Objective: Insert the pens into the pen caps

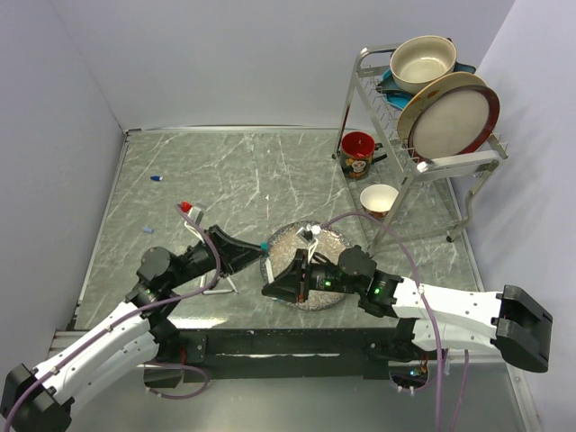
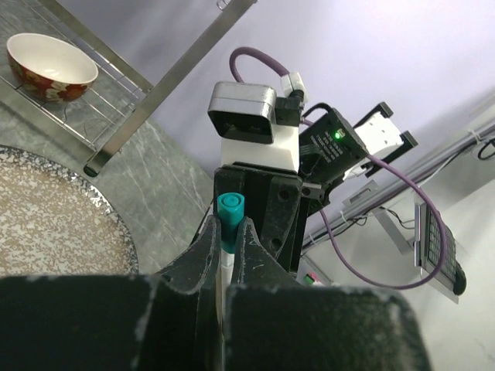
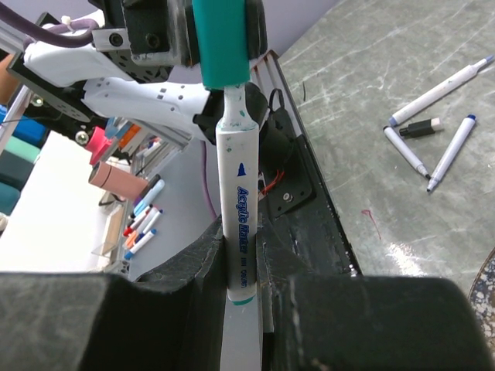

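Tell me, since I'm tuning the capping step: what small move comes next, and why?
Probably the left gripper should open and let go of the teal cap on the acrylic marker the right gripper holds: the narrow neck shows between cap and barrel, but the tip is already inside.

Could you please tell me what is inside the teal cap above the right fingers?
The white pen runs up into the teal cap by its narrow front end. Its tip is covered by the cap, so how deep it sits cannot be seen.
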Action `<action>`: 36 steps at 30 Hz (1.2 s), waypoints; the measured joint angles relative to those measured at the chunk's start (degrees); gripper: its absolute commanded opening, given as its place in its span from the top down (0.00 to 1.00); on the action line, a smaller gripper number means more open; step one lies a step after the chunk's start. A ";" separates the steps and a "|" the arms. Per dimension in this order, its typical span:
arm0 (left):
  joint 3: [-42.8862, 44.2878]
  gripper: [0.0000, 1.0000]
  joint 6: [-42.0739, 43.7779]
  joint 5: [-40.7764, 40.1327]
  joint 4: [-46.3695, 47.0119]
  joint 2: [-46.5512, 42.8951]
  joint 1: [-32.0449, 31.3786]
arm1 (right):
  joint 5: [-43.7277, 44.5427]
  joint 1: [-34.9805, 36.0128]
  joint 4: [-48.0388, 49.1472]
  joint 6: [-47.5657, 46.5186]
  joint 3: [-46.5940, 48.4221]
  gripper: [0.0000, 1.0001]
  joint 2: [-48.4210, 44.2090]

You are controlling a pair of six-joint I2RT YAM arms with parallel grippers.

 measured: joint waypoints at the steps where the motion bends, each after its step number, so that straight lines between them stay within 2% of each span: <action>1: -0.31 0.99 0.00 0.42 0.48 -0.04 0.00 | 0.09 0.11 -0.59 -0.02 0.31 1.00 0.00; 9: -2.32 0.99 0.02 2.29 2.43 -0.76 0.09 | 0.85 0.61 -4.20 -1.07 2.29 1.00 -0.11; 11: -2.45 0.89 0.00 2.34 2.91 -1.03 0.15 | 0.96 0.72 -5.70 -1.53 3.21 1.00 -0.11; 13: -2.45 0.73 -0.02 2.43 3.69 -1.11 0.28 | 1.01 0.76 -6.58 -2.14 4.07 1.00 -0.11; 15: -2.45 0.66 0.09 2.51 4.37 -1.20 0.42 | 1.03 0.85 -7.02 -2.62 4.61 1.00 -0.11; 16: -2.45 0.57 0.02 3.17 4.24 -1.27 0.37 | 1.36 0.85 -6.95 -2.80 4.79 1.00 -0.11; 22: -2.19 0.34 0.79 5.14 2.99 -2.29 -0.07 | 2.01 0.68 -6.05 -3.10 5.31 1.00 -0.13; 25: -0.92 0.25 1.64 5.49 2.14 -2.21 -0.11 | 1.73 0.68 -6.05 -3.30 5.31 1.00 -0.28; 31: 3.91 0.19 5.11 5.11 -0.52 -0.68 -0.11 | -0.11 0.57 -5.51 -3.43 5.31 1.00 -0.83; 36: 5.95 0.21 6.54 4.59 -1.29 1.95 -0.11 | -1.99 0.57 -5.03 -3.48 5.31 1.00 -0.85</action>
